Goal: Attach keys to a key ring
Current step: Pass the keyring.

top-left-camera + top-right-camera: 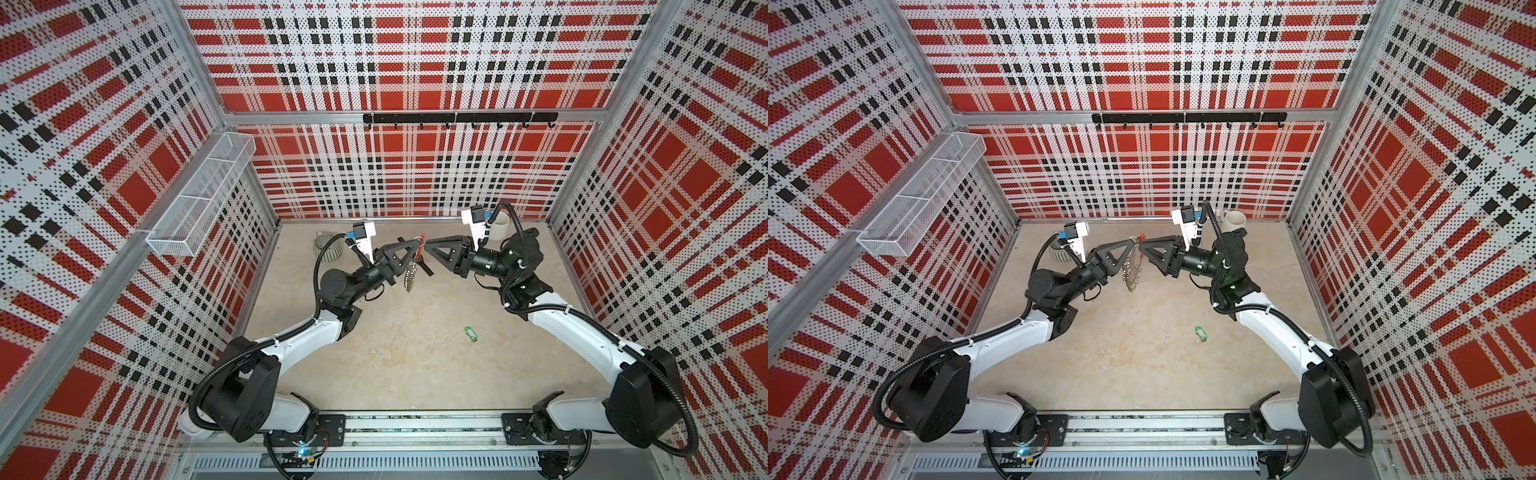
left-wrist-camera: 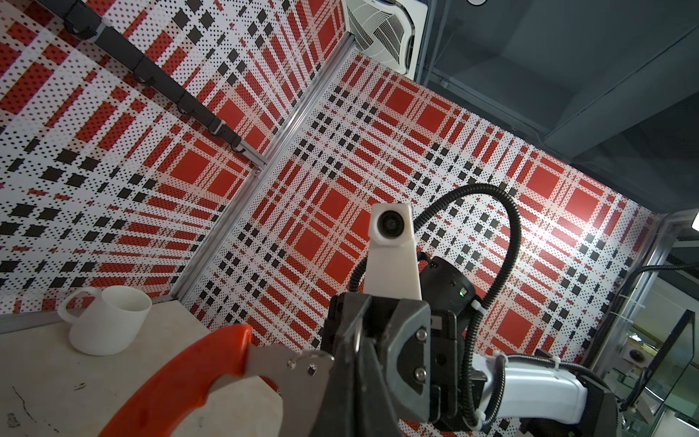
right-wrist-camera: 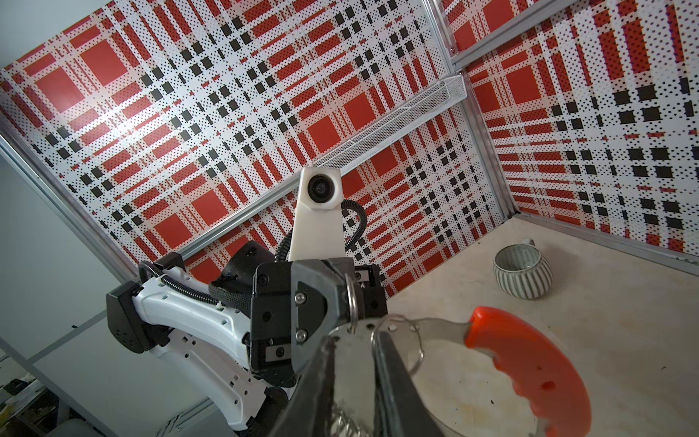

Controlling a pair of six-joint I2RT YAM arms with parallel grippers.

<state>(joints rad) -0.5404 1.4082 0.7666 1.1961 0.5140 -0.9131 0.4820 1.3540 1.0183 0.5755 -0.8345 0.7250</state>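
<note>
The key ring hangs in mid-air, its long axis running 12 to 6 with the red arc at 12. The left claw is clamped tight on its upper edge. The right claw, barely parted, is yet to pinch the same plate. The green key tag lies on the table toward 5 o'clock, well apart.

White mug, ribbed grey cup, both upright near plaid back wall, wire basket, black hook rail
</note>
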